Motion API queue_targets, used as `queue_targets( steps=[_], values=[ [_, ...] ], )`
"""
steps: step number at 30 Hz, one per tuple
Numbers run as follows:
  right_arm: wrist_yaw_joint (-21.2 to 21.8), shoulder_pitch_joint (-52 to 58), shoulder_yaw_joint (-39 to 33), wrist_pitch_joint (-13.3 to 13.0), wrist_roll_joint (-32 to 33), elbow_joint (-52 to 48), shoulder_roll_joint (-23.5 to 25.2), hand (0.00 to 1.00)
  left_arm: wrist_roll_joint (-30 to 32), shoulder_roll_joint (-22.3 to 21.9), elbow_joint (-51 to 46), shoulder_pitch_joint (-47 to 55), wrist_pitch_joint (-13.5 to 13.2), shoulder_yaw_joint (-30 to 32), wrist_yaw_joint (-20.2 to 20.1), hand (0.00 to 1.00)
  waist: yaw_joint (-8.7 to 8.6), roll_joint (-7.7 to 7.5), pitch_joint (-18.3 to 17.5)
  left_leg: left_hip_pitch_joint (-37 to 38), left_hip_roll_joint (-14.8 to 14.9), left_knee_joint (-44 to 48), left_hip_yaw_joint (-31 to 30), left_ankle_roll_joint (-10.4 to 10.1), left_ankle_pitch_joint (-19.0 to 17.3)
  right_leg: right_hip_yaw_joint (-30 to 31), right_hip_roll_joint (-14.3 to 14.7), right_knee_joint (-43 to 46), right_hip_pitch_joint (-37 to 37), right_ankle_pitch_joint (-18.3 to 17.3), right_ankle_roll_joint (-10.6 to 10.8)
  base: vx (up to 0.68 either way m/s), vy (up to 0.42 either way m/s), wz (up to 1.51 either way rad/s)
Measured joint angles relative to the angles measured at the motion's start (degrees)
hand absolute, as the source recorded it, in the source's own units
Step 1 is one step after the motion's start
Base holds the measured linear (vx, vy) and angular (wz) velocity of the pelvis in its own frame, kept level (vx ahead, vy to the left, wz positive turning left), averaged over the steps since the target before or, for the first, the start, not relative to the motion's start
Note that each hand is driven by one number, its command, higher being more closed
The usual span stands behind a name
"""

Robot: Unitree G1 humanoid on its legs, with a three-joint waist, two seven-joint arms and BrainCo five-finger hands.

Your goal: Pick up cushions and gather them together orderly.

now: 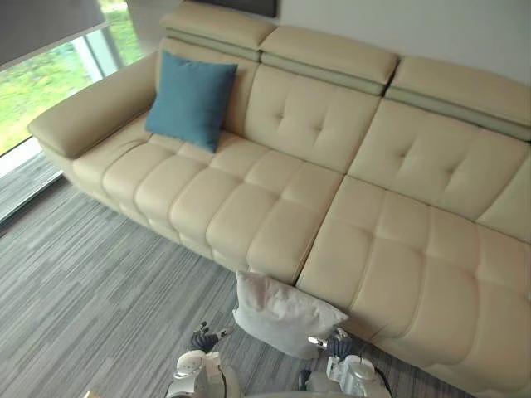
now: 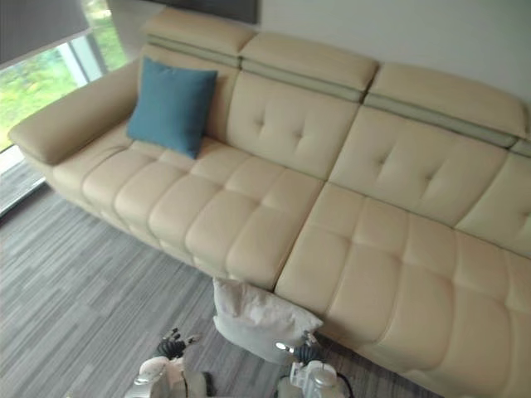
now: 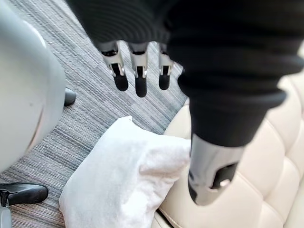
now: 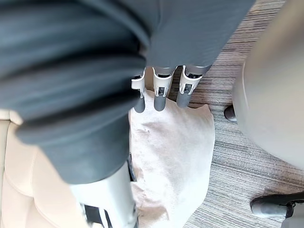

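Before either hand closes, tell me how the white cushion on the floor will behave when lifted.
The white cushion looks soft and creased, slumped against the sofa front, so it will probably sag if pinched at one corner. It seems puffy, likely light for its bulk. Its fabric looks matte, so the fingers should hold without slipping.

A long cream leather sofa stands against a pale wall on grey striped carpet. At far left, daylight enters a window under a grey blind.
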Motion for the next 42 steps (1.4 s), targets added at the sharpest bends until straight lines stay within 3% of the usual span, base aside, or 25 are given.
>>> queue_targets(
  steps=[4, 5, 8, 10, 12, 14, 16, 20, 23, 30, 34, 37, 42],
  values=[
    [-0.16, -0.40, 0.80, -0.22, -0.06, 0.38, -0.12, 0.00, 0.01, 1.47, 2.09, 0.17, 0.02, -1.30, 0.06, 0.00, -0.45, 0.18, -0.06, 4.88, 0.24, -3.39, 9.22, 0.06, 0.23, -21.78, -5.59, 0.55, -1.08, -0.01, -2.77, 0.02, 0.033, -1.20],
    [-0.20, -0.41, 0.81, -0.24, -0.08, 0.70, -0.51, 0.00, 0.01, 1.56, 2.53, 0.05, 0.07, -1.68, 0.08, 0.00, -0.61, 0.28, -0.24, 5.25, -0.33, -4.44, 9.75, -0.76, 0.77, -24.60, -5.48, -1.63, -1.10, -0.17, -5.16, 0.06, -0.075, -0.66],
    [-0.30, -1.98, 0.66, -0.21, -0.06, 3.04, -3.63, 0.00, 0.09, 0.98, 4.05, -0.05, 0.13, -4.68, -0.19, 0.00, -1.99, 3.17, -0.94, 5.51, -0.16, -8.60, 8.79, -1.66, 3.26, -23.89, -2.53, -5.68, -0.69, 1.50, -6.07, 0.06, -0.098, -0.20],
    [-0.35, -1.86, -0.58, -0.21, -0.05, 3.94, -4.71, 0.00, 0.14, 0.82, 4.45, 0.02, 0.12, -4.73, -0.31, 0.00, -1.97, 4.05, -1.15, 5.48, 0.94, -7.47, 6.90, -1.73, 3.36, -23.79, -1.27, -7.41, 0.59, 1.40, -6.15, 0.06, -0.126, -0.01],
    [-0.45, -1.62, -0.92, -0.26, -0.04, 4.52, -5.16, 0.00, 0.12, 0.99, 4.12, -0.02, 0.06, -4.41, -0.35, 0.00, -1.68, 3.60, -0.77, 4.40, 2.01, -2.83, 6.31, -1.80, 3.30, -23.34, -0.82, -8.33, 2.05, 0.84, -5.85, 0.02, -0.129, -0.11],
    [-0.55, -1.26, -1.03, -0.23, -0.01, 4.58, -5.28, 0.00, 0.04, 0.90, 2.48, 0.02, 0.07, -4.07, -0.37, 0.00, -0.61, 2.80, 0.00, 0.72, 4.32, 8.19, 5.28, -2.15, 2.42, -21.59, -0.35, -8.61, 3.14, 0.44, -6.13, -0.05, -0.117, -0.35],
    [-0.92, -1.15, -1.61, -0.21, 0.05, 4.51, -5.49, 0.00, -0.04, 0.26, 1.43, 0.16, -0.04, -2.22, -0.37, 0.00, 0.31, 3.16, 0.12, -1.96, 5.44, 13.88, 0.20, -2.45, 0.23, -19.71, 0.75, -8.62, 3.07, 0.00, -6.61, -0.05, -0.037, -0.54],
    [-1.16, -0.40, -2.66, -0.25, 0.14, 2.29, -5.65, 0.00, -0.26, -0.55, 0.69, 0.33, -0.01, -2.07, -0.38, 0.00, 0.28, 4.46, -0.14, -3.26, 3.75, 3.81, -6.43, -2.03, -1.62, -17.13, 2.37, -7.51, 0.41, 0.54, -5.73, 0.00, 0.075, -0.47],
    [-1.22, -0.34, -2.80, -0.21, 0.14, 2.15, -5.51, 0.00, -0.61, -0.03, 0.57, 0.00, 0.08, -1.94, -0.24, 0.00, 0.59, 2.98, 0.38, -1.52, 2.11, 1.96, -4.01, -1.87, -1.74, -14.87, 0.95, -5.79, -0.57, 1.30, -4.74, 0.05, 0.133, -0.31],
    [-3.62, -1.34, -3.11, -0.40, 0.87, 1.93, -5.55, 0.00, -1.30, -0.06, -0.18, 0.00, -0.01, -2.07, 0.65, 0.00, 0.79, 3.50, 1.33, -0.24, 0.38, 0.34, -2.96, -1.56, -1.92, -14.07, -0.71, -2.73, -2.09, 0.23, -3.99, 0.07, 0.066, -0.05],
    [-5.82, -5.34, -5.06, -1.11, 5.29, -0.07, -6.17, 0.00, -5.48, 0.07, -3.63, -4.11, -0.19, -0.93, 2.97, 0.00, 0.74, 3.12, 5.17, -11.78, 0.32, 9.72, -5.87, -1.51, -1.94, -15.48, -2.37, 3.95, -11.49, -0.23, -4.13, -0.06, -0.056, 0.21],
    [-7.23, -9.65, -6.04, -2.04, 7.52, -2.06, -6.70, 0.00, -8.72, 0.70, -7.51, -9.18, -1.29, 1.86, 5.24, 0.00, 0.90, 2.59, 9.42, -21.13, 0.73, 17.39, -8.35, -0.71, -2.66, -16.63, -3.53, 9.58, -18.49, -2.06, -5.67, -0.17, -0.061, 0.36],
    [-7.92, -15.84, -7.29, -2.92, 10.52, -4.39, -8.74, 0.00, -12.83, 1.77, -12.97, -15.98, -2.71, 6.78, 7.93, 0.00, 0.98, 2.54, 12.79, -36.79, 1.49, 29.28, -12.61, -1.18, -7.39, -17.78, -5.12, 21.00, -32.33, -5.92, -7.00, -0.20, -0.046, 0.22]
  ],
)
